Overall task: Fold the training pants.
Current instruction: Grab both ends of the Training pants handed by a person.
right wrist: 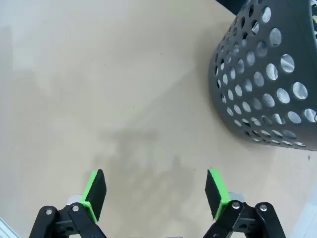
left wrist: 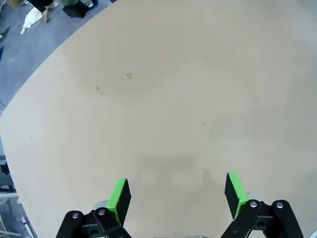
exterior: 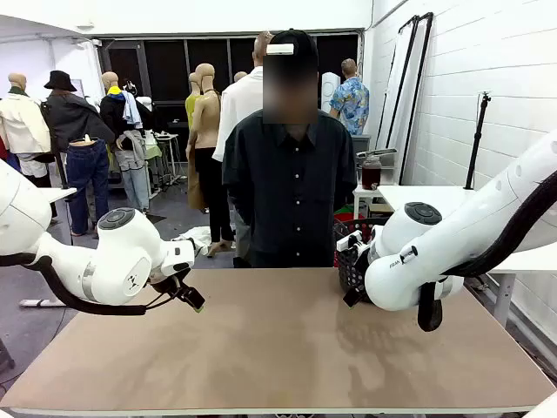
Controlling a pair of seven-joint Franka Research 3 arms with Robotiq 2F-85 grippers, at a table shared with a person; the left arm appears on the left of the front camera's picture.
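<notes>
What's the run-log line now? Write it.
left gripper open over table | right gripper open beside basket | person at far side | fold not started

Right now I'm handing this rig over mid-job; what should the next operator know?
Left claw: open, holding nothing, over bare table.
Right claw: open, holding nothing, beside the basket on the table's right side.
Pants: whether they are in the basket cannot be told.
Done: nothing folded.
Left: get the pants, spread them, fold them.
</notes>
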